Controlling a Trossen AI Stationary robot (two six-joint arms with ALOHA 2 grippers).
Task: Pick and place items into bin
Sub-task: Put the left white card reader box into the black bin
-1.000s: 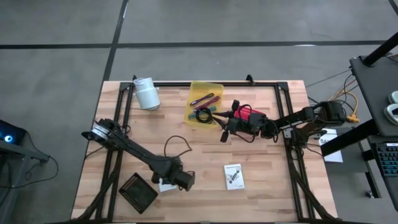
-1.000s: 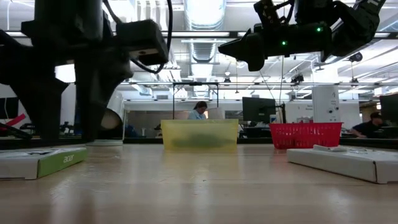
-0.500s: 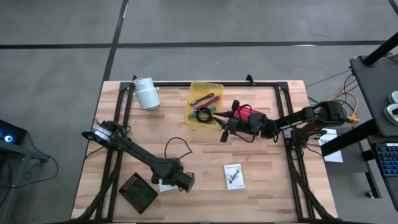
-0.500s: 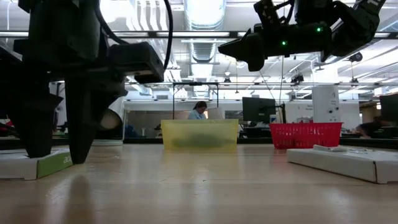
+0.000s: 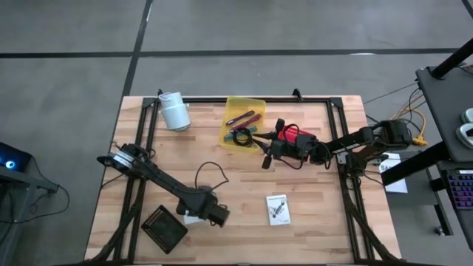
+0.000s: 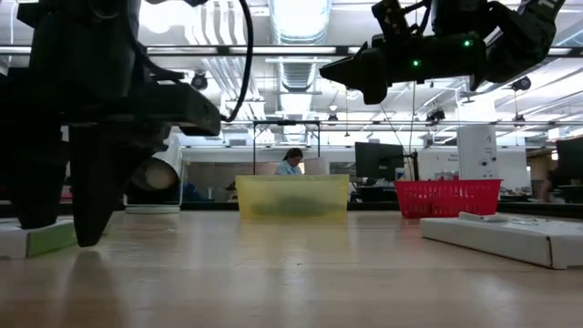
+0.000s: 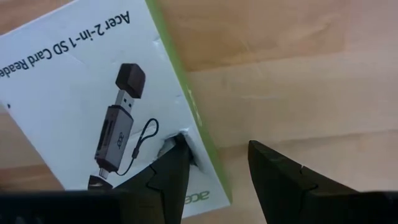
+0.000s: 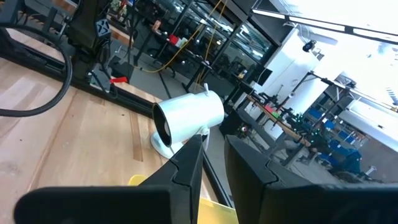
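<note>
Since the earlier frame, the left gripper (image 7: 214,177) has descended onto the white green-edged card-reader box (image 7: 112,106) at the table's near side, fingers parted astride its edge. The right gripper (image 5: 267,154) hovers beside the yellow plastic bin (image 5: 244,123), fingers narrowly apart.

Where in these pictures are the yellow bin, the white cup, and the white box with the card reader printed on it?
yellow bin (image 5: 260,103): high view, on its bare rim corner.
white cup (image 5: 176,113): high view, on its side wall.
white box (image 7: 74,93): left wrist view, on its printed face.
</note>
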